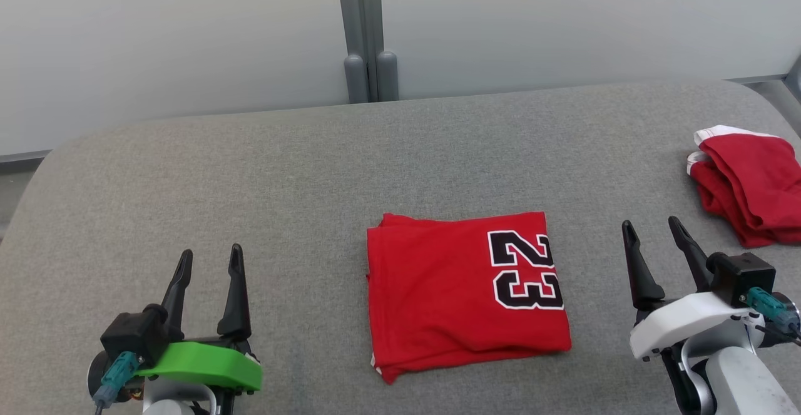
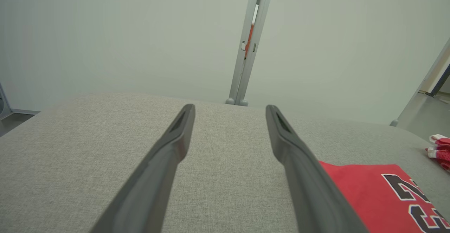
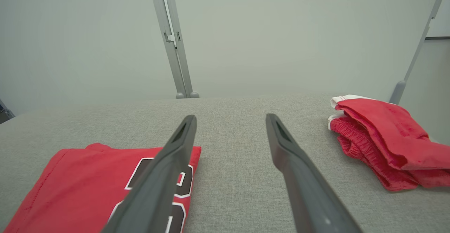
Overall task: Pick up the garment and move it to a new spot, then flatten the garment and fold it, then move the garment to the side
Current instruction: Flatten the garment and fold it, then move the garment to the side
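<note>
Watching from the front edge of the grey upholstered surface (image 1: 250, 164).

- Left gripper (image 1: 211, 251): near the front-left corner, jaws wide apart with nothing between them, well clear of any cloth.
- Red number 23 jersey (image 1: 450, 296): folded into a neat rectangle, lying flat a little right of centre and close to the front edge. Stacked layers show along its left and front sides.
- Right gripper (image 1: 651, 222): toward the front-right corner, jaws apart and empty, near the jersey's right side but not touching it.
- Red garment with white trim (image 1: 751, 189): a folded, layered stack at the right edge.

Judgement: the fold looks finished, and what's left is shifting the jersey aside. To do that well:
- pinch through every layer at a folded edge, ideally one gripper on each of two opposite sides;
- lift low and level so the stack doesn't fall open;
- set it down apart from the other folded garment.

Nothing here serves as a container. Both garments lie straight on the upholstery.
</note>
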You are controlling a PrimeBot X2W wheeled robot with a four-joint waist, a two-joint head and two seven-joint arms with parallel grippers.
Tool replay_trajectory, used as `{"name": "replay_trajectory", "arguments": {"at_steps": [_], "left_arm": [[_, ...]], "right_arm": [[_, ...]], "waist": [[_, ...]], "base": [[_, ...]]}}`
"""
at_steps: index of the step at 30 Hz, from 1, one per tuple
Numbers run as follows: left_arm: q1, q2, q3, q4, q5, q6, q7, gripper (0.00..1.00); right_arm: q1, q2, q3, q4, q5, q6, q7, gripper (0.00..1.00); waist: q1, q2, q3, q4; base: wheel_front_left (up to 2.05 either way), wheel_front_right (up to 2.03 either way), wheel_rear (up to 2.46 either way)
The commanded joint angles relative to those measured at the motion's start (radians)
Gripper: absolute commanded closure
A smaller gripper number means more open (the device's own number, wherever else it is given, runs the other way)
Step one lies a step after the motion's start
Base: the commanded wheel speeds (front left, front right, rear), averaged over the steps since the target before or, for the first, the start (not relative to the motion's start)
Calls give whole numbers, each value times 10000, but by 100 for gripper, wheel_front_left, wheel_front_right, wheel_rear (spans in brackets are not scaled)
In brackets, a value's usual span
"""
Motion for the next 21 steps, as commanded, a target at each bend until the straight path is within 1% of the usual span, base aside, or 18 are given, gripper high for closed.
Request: {"name": "replay_trajectory", "arguments": {"at_steps": [1,8,21], "left_arm": [[191,18,54,41,25,-30,5,0],[305,17,150,297,-74,-30,6,0],[456,17,114,421,-112,-30,6,0]], "right_arm": [[142,-78,54,118,127,-11,-97,0],[99,-239,262,731,432,-11,-300,0],[-107,-210,502,1054,561,-11,-380,0]], "waist": [[0,0,-39,-3],[0,0,-178,64],[0,0,-205,125]], "base": [[0,0,0],[0,0,0],[0,0,0]]}}
